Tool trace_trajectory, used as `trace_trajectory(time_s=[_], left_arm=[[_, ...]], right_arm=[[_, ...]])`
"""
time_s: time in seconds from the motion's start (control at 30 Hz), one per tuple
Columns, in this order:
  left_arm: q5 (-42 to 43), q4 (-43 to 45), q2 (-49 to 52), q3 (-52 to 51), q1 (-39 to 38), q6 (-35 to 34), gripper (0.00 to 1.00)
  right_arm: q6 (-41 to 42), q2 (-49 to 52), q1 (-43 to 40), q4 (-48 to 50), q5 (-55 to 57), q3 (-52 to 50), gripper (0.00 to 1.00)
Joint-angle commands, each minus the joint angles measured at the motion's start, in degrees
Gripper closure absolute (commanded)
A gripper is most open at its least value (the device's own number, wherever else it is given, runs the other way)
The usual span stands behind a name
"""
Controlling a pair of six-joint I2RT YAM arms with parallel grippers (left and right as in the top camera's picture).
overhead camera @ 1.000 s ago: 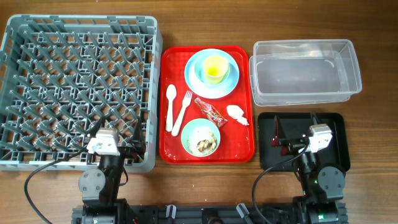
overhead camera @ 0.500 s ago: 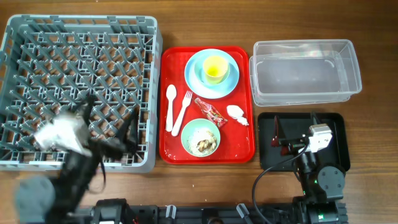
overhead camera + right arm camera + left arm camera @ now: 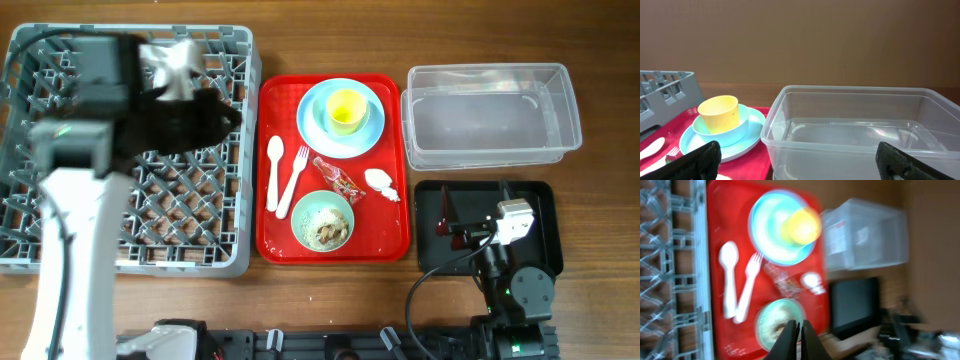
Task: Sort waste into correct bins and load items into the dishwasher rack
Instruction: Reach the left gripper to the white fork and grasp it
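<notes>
Left pincer pinched together, empty, above dishwasher rack beside red tray, right pincer wide

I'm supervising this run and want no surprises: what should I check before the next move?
1. Left gripper empty: ok, shut with nothing between its fingers.
2. Right gripper out of the way: ok, open above the black tray.
3. Wrapper and tissue reachable: ok, both lie uncovered on the red tray.
4. Clear tub ready for waste: ok, nothing in it.
5. Plate free to lift: not ok, blue bowl and yellow cup stacked on it.
6. Left wrist view usable: not ok, blurred.
</notes>
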Motion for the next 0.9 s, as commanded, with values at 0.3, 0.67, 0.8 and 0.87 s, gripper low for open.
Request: trace_trajectory(time_s=[0.3,0.67,0.8,0.87], left_arm=[[-31.5,0.2,22.8,-2.1,-22.6,-6.1,0.63],[-31.0,10.4,27.7,-14.9,-24.0,-5.4,0.66],[-30.9,19.8,27.7,-21.7,-24.0,-2.7,0.68],[-30.8,23.0,27.7,-24.2,-24.1,-1.7,0.69]], right_arm=[[-0.3,-0.2,-0.3,0.2,-0.5,-0.1,0.00],[-0.3,-0.2,-0.3,0.2,-0.5,-0.1,0.00],[-0.3,-0.2,-0.3,0.2,-0.5,-0.1,0.00],[-0.3,-0.2,-0.3,0.2,-0.5,-0.1,0.00]])
